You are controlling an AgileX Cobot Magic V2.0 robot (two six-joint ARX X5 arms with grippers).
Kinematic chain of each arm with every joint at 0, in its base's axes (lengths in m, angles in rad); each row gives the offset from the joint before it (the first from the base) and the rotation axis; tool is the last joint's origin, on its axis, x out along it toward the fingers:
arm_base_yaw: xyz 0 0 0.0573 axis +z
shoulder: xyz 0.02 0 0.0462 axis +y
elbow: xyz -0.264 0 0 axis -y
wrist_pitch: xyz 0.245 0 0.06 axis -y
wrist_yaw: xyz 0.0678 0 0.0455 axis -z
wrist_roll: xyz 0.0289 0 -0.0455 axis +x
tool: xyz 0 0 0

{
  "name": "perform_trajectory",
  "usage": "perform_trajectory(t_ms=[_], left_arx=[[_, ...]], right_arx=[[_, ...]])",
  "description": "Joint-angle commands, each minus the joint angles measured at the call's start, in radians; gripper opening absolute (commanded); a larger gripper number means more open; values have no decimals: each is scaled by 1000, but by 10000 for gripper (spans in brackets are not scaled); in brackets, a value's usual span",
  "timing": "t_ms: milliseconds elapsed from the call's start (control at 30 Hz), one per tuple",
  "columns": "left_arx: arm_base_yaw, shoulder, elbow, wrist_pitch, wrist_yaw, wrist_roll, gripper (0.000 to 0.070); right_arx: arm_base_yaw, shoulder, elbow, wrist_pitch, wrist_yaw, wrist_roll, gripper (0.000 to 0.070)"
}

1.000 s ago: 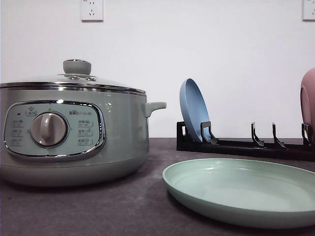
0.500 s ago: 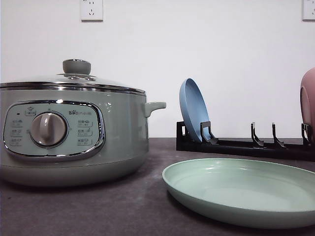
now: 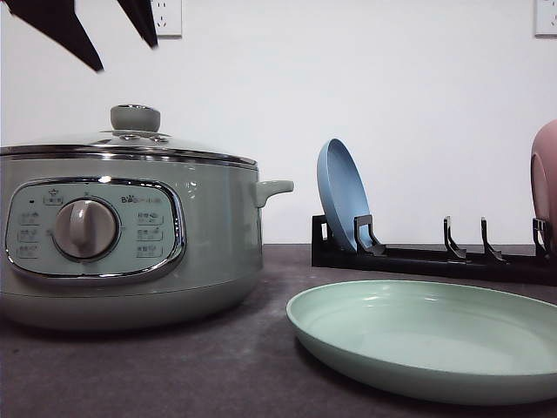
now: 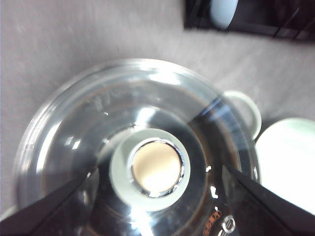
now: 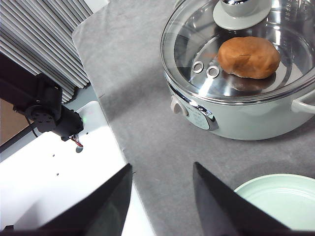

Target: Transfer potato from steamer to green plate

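Observation:
The pale green steamer (image 3: 130,252) stands at the left with its glass lid on. Through the glass, the orange-brown potato (image 5: 248,56) lies inside the steamer (image 5: 236,108). My left gripper (image 3: 126,57) hangs open above the lid knob (image 3: 135,117). In the left wrist view the knob (image 4: 155,167) sits centred between the spread fingers (image 4: 44,211), untouched. The green plate (image 3: 426,340) lies bare at the right of the steamer. My right gripper (image 5: 162,167) is open over the grey table, near the steamer's front, with the green plate (image 5: 280,201) beside it.
A black dish rack (image 3: 435,257) at the back holds an upright blue plate (image 3: 344,196) and a pink plate (image 3: 546,174). The steamer's side handle (image 3: 274,189) points toward the rack. A white platform (image 5: 54,196) with a black arm mount (image 5: 49,113) borders the table's edge.
My left gripper's fingers have come into the front view at the top left, above the lid. The steamer and the plates have not moved.

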Motion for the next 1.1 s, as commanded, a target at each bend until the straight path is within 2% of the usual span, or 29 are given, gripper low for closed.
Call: perform_trajectory(t_ms=[0, 467, 700, 1067], left_arx=[[-12, 30, 30, 4, -9, 14, 511], [-67, 136, 30, -31, -111, 15, 509], [-73, 145, 30, -33, -114, 15, 496], [-73, 145, 30, -51, -117, 10, 232]], right_arx=[[8, 9, 18, 5, -3, -16, 242], [8, 9, 18, 2, -2, -16, 242], [8, 9, 18, 1, -2, -16, 242], [8, 9, 18, 1, -2, -23, 242]])
